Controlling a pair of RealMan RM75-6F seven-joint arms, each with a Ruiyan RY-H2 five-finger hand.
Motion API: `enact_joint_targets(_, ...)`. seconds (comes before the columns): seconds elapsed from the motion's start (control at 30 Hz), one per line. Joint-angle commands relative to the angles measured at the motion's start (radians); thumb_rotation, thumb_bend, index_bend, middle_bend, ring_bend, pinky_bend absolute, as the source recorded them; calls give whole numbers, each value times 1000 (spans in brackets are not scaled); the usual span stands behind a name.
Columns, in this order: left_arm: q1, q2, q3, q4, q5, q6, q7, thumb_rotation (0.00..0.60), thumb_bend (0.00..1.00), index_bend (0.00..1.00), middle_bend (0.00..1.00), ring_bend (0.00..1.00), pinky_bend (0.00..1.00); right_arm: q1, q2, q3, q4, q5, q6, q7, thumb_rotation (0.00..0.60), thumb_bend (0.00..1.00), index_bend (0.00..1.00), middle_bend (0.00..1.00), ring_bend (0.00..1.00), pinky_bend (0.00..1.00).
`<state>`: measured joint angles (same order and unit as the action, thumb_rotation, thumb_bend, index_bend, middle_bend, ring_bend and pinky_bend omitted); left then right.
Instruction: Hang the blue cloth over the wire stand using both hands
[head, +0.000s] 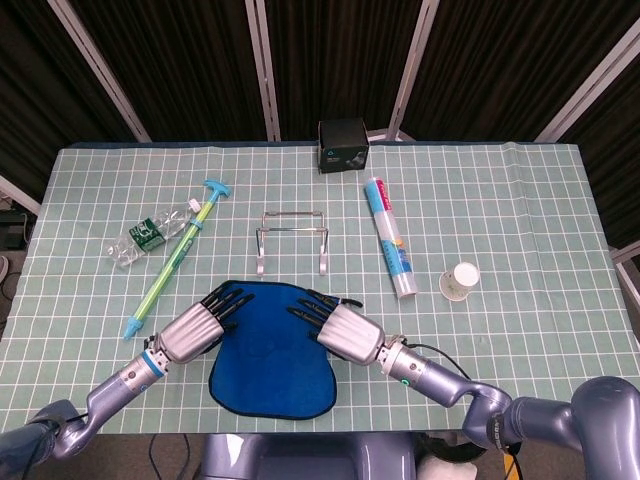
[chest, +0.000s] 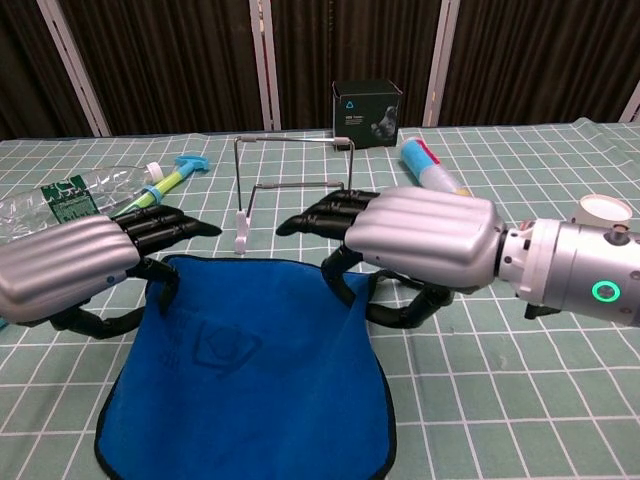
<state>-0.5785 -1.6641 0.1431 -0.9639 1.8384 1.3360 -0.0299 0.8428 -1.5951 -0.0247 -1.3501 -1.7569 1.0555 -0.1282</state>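
The blue cloth (head: 270, 350) (chest: 245, 360) is slightly lifted by its two far corners, its lower part still lying toward the table's near edge. My left hand (head: 200, 325) (chest: 80, 265) pinches the cloth's left corner. My right hand (head: 340, 328) (chest: 415, 240) pinches the right corner. The wire stand (head: 291, 240) (chest: 293, 190) stands upright just beyond both hands, with nothing on it.
A green-and-blue pump (head: 178, 255) and a crushed plastic bottle (head: 145, 236) lie at the left. A blue-and-white wrapped roll and paper cup (head: 460, 281) sit at the right. A black box (head: 343, 146) stands at the back.
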Motion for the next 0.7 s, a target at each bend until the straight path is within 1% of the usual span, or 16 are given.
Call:
enact_joint_targets(0.03, -8, 28, -47, -63, -23, 36, 4, 600, 588, 798, 0, 0, 0, 3, 44, 39, -53, 7, 33, 2, 600, 433, 678, 20, 0, 0)
enact_joint_targets(0.27, -25, 88, -131, -217, -73, 60, 53, 600, 588, 809, 0, 0, 0, 14, 135, 116, -168, 47, 49, -19, 600, 433, 679, 20, 0, 0)
enact_joint_targets(0.47, -45, 122, -212, -334, -142, 36, 101, 600, 588, 815, 0, 0, 0, 26, 192, 193, -233, 109, 48, -29, 600, 433, 680, 22, 0, 0)
enact_joint_targets(0.7, -86, 175, -338, -463, -233, 13, 163, 600, 588, 816, 0, 0, 0, 45, 264, 320, -295, 233, 41, -11, 600, 432, 683, 37, 0, 0)
